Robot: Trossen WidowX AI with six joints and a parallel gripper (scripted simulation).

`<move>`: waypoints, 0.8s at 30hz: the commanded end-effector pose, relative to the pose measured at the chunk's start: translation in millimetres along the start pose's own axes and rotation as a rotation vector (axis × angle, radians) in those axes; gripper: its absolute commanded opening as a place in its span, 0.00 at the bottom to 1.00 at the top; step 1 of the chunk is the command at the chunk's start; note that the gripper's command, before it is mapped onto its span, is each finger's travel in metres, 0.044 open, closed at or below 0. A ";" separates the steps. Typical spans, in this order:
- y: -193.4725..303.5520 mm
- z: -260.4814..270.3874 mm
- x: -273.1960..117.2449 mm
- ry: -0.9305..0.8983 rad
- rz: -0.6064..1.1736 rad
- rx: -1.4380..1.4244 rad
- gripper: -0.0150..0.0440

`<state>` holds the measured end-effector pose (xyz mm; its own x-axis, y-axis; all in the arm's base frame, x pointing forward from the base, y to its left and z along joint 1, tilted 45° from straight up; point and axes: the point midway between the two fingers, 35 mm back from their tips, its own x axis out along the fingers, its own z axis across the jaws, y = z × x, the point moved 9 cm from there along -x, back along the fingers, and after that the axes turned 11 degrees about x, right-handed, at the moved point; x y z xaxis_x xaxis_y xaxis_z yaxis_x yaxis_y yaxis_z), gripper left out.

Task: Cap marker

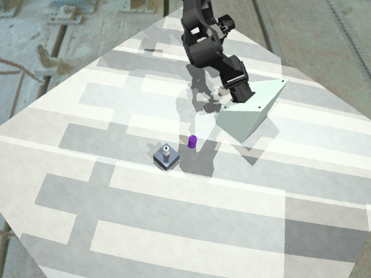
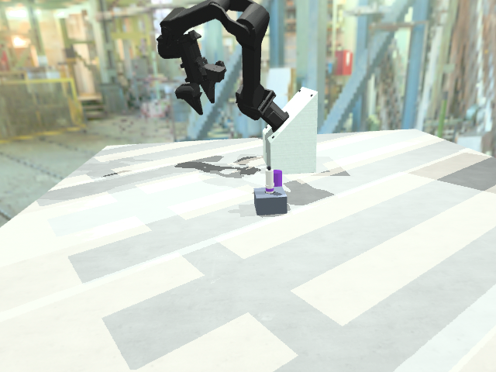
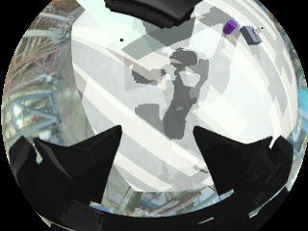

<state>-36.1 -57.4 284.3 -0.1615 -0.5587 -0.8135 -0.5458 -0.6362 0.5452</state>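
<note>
The holder block holds the upright, uncapped marker

The worktop bears a patchwork of cream, pale grey and mint-white bands, with a darker grey and beige patch towards one corner. The cap is solid purple; the marker is white with a purple ring and a black tip. Slate blue-grey colours the holder block. The arm and end effector are black, the wedge-shaped stand pale mint with black dots.
</note>
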 end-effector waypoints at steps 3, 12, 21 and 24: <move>3.4 -1.9 5.2 0.017 -0.038 -0.104 0.80; 14.8 -29.4 39.6 0.124 -0.220 -0.768 0.68; 1.2 -77.5 69.7 0.236 -0.328 -1.483 0.68; -10.3 -95.4 76.7 0.268 -0.353 -1.729 0.68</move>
<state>16.1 -137.9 245.8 0.0091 -0.2781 -0.9605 0.7767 -0.6030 0.1819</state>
